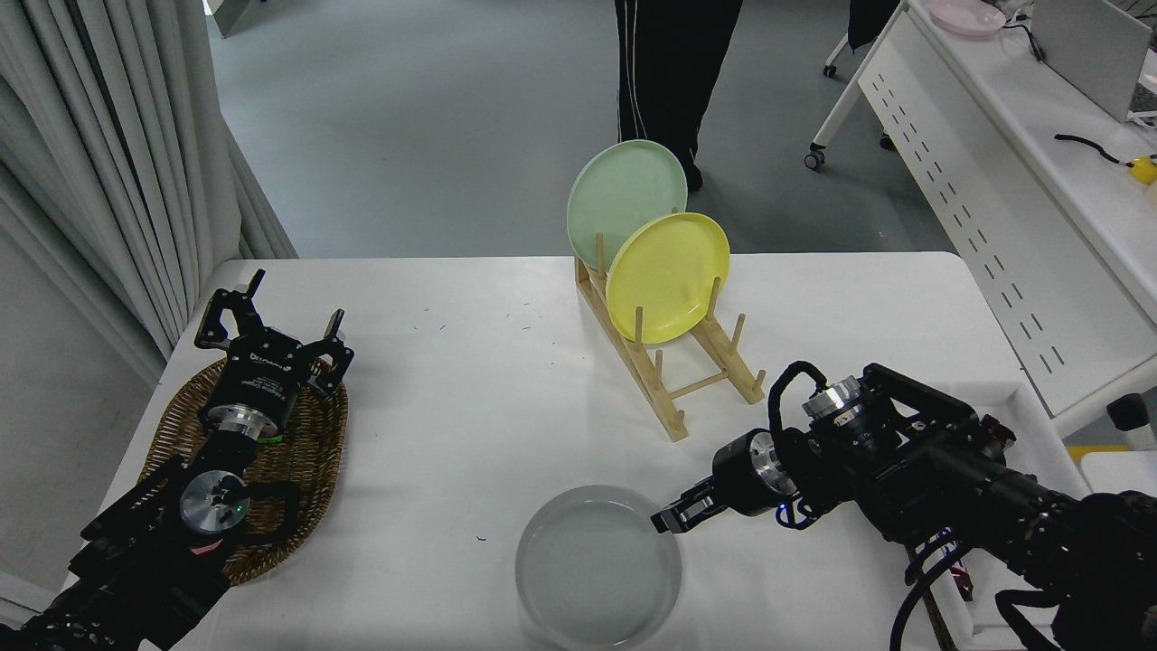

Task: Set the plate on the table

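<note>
The light grey plate (597, 568) lies flat on the white table (470, 407) near its front edge. My right gripper (667, 519) reaches in from the right and hovers at the plate's upper right rim. Its jaws stand slightly apart and no longer carry the plate. My left gripper (271, 316) is parked open at the lower left, over a wicker tray (316, 452).
A wooden dish rack (673, 380) stands behind the plate and holds a yellow plate (667, 276) and a pale green plate (624, 199). A person's legs (669, 72) are at the far side. A white perforated desk (1012, 181) is at the right.
</note>
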